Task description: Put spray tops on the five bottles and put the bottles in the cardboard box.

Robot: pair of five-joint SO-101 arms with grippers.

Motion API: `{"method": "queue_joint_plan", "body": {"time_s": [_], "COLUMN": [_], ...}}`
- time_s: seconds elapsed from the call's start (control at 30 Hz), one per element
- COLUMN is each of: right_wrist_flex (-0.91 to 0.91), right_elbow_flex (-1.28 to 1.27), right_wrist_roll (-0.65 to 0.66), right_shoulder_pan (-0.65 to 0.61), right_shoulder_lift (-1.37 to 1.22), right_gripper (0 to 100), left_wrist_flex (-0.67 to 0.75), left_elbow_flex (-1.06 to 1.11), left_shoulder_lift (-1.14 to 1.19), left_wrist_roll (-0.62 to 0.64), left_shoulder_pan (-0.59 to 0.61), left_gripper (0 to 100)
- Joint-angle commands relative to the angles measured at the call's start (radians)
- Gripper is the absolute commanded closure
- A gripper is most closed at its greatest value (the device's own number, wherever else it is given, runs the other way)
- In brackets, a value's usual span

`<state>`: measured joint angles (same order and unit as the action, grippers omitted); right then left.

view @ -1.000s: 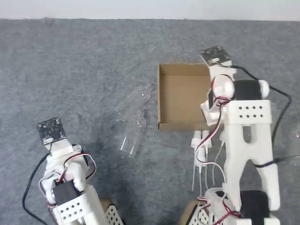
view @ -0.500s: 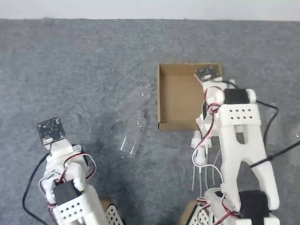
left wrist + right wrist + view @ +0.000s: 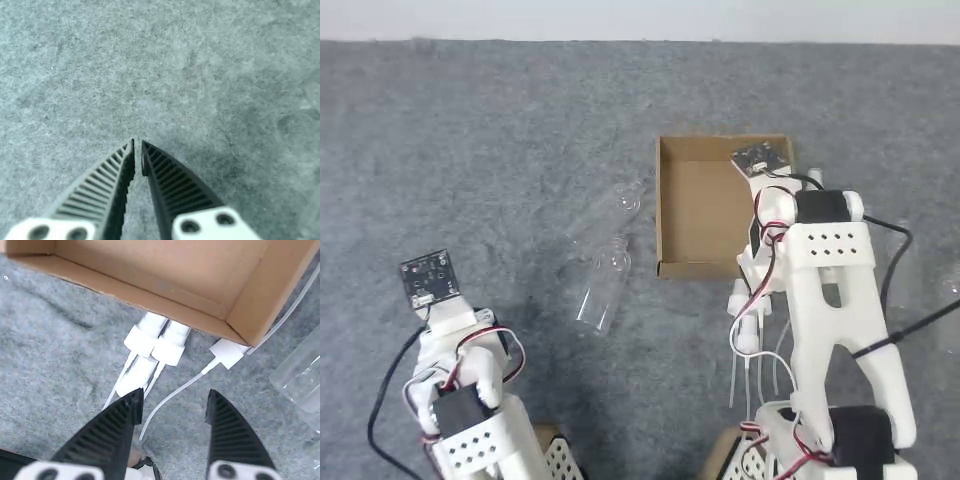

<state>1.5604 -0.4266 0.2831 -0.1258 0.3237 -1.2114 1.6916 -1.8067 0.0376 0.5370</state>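
The right tool [image 3: 174, 396] hangs partly open over the spray tops [image 3: 156, 342] lying just beside the cardboard box [image 3: 125, 292], likely to grab one, while the left tool [image 3: 137, 146] rests pinched together

We see a grey felt-like mat [image 3: 470, 130] covering the work surface, left to right and near to far. The texture is a short fuzzy pile, mottled light and dark. The wrist views give us the same fibre up close, with faint smudges and dents. Along the far edge a pale plain strip [image 3: 620, 20] meets the mat in a straight line. We can't tell what the strip is.
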Motion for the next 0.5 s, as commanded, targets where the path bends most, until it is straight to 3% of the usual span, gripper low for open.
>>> {"method": "queue_joint_plan", "body": {"time_s": [0.0, 0.47], "right_wrist_flex": [0.005, 0.008], "right_elbow_flex": [0.005, 0.018], "right_wrist_roll": [0.006, 0.005], "right_shoulder_pan": [-0.013, -0.048], "right_shoulder_lift": [0.058, 0.062], "right_gripper": [81.9, 81.7], "left_wrist_flex": [0.006, 0.06], "left_elbow_flex": [-0.007, -0.007], "left_shoulder_lift": [-0.017, -0.017], "left_wrist_roll": [-0.003, -0.002], "left_shoulder_pan": [0.0, -0.002], "left_gripper": [98, 98]}}
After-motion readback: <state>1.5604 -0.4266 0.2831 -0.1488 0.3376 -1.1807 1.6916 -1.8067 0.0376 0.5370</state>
